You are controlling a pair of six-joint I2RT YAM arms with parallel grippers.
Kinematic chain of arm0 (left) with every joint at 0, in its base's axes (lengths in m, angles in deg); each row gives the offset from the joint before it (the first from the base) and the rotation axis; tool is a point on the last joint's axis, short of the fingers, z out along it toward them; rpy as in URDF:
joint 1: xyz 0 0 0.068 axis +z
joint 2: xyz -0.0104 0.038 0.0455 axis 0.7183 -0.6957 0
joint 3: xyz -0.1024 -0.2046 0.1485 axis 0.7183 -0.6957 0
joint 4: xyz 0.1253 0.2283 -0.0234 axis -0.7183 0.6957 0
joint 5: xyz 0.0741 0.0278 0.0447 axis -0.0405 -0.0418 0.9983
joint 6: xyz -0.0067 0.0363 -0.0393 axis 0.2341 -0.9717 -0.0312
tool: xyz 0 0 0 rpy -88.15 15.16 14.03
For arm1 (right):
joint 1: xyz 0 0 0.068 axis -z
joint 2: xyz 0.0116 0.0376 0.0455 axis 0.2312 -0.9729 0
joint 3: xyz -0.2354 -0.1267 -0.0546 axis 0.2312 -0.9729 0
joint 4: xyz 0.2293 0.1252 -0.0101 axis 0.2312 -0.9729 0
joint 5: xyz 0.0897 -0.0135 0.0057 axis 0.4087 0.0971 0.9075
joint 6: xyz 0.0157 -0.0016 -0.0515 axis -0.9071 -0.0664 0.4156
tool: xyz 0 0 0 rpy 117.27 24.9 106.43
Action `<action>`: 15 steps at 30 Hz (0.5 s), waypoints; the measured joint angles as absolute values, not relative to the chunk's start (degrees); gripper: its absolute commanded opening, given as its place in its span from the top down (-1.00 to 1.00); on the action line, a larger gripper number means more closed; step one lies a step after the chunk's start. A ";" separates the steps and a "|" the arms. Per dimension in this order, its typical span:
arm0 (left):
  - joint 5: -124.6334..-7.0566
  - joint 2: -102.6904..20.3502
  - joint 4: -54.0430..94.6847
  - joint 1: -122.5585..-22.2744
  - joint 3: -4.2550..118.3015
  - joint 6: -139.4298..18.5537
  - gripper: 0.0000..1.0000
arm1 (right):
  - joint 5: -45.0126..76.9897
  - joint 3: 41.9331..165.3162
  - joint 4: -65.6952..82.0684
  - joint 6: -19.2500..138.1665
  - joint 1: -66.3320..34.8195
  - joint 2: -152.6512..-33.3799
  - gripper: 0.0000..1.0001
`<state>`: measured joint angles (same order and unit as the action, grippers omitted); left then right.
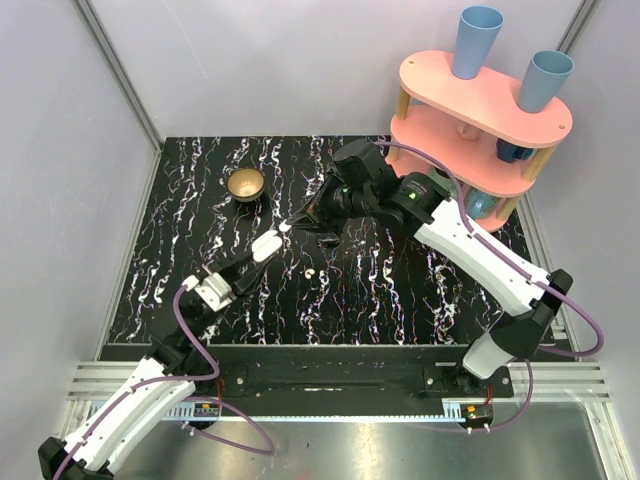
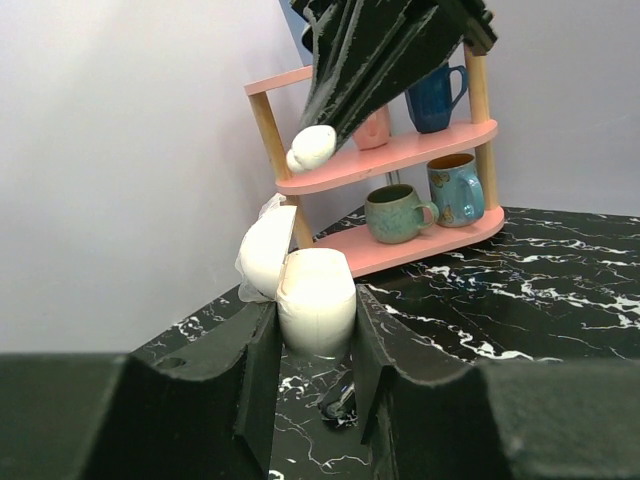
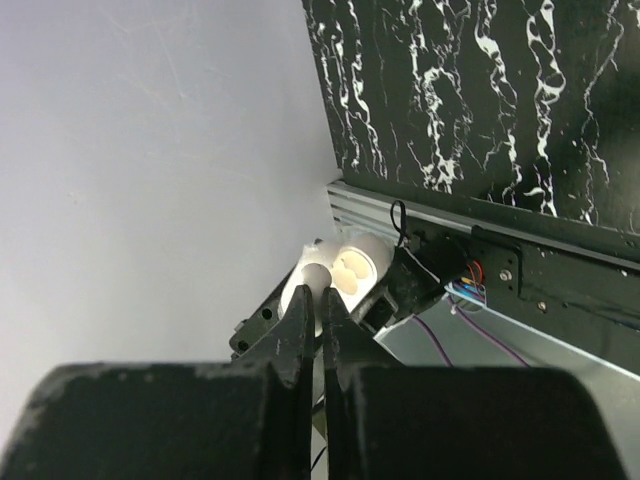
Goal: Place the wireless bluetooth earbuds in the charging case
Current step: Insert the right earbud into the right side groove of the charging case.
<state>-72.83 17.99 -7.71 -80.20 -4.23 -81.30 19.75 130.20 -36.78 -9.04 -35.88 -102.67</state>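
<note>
The white charging case is gripped upright between my left gripper's fingers with its lid open. In the left wrist view the case sits between the fingers and its lid hangs open to the left. My right gripper is shut on one white earbud and holds it just above the open case. In the right wrist view the earbud sits at the fingertips, right in front of the case's two sockets. A small white speck on the table may be the second earbud.
A brass bowl stands at the back left of the black marble table. A pink three-tier shelf with blue cups and mugs stands at the back right. A small black block lies below the case.
</note>
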 measured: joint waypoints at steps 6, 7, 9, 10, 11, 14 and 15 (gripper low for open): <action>-71.26 17.09 -7.73 -80.20 -4.23 -83.24 1.00 | 17.54 132.76 -42.66 -10.11 -37.59 -103.50 1.00; -70.95 16.85 -7.71 -80.20 -4.23 -83.68 1.00 | 17.14 132.76 -43.34 -10.24 -37.63 -103.50 1.00; -70.36 16.46 -7.71 -80.20 -4.23 -84.68 1.00 | 16.66 132.76 -44.54 -10.54 -37.63 -103.50 1.00; -70.23 16.28 -7.71 -80.20 -4.23 -85.10 1.00 | 16.51 132.78 -44.95 -10.65 -37.65 -103.53 1.00; -70.07 15.95 -7.68 -80.20 -4.23 -85.67 1.00 | 16.51 132.78 -45.30 -10.78 -37.65 -103.59 1.00; -69.94 15.36 -7.66 -80.20 -4.23 -86.45 1.00 | 16.51 133.09 -46.35 -11.00 -37.70 -104.20 1.00; -69.94 15.38 -7.62 -80.20 -4.23 -86.65 1.00 | 16.51 133.40 -46.77 -11.02 -37.70 -104.68 1.00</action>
